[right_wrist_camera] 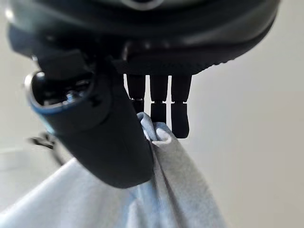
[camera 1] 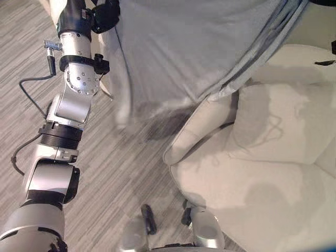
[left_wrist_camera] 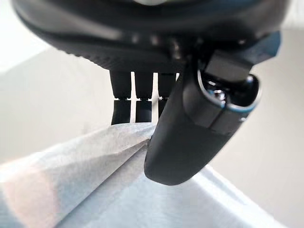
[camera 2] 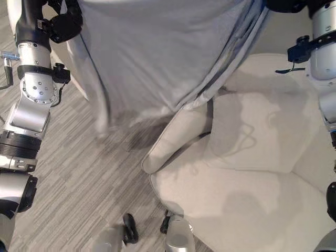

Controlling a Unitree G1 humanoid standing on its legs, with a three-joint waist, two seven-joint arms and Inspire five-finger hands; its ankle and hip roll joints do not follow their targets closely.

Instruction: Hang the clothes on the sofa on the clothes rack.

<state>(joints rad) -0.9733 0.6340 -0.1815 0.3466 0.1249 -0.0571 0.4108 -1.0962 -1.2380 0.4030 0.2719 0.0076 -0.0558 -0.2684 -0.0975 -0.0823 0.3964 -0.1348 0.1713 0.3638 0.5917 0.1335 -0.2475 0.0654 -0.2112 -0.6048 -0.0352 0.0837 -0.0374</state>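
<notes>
A light grey garment (camera 1: 189, 47) hangs spread out in the air above the floor and the cream sofa (camera 1: 273, 173). My left hand (left_wrist_camera: 180, 137) pinches one upper edge of the garment (left_wrist_camera: 95, 161) between thumb and fingers, up at the left. My right hand (right_wrist_camera: 109, 142) pinches the other upper edge, where the cloth (right_wrist_camera: 175, 190) bunches into folds. The lower hem (camera 2: 142, 118) swings over the floor beside the sofa's armrest (camera 2: 173, 136). The left arm (camera 1: 76, 100) reaches up along the left side, and the right arm (camera 2: 323, 58) rises at the right.
The cream sofa fills the right and lower part, with a cushion (camera 1: 283, 121) on its seat. Grey striped carpet (camera 1: 105, 173) covers the floor to the left. A pale piece of furniture (camera 1: 102, 63) stands partly hidden behind the garment at the upper left.
</notes>
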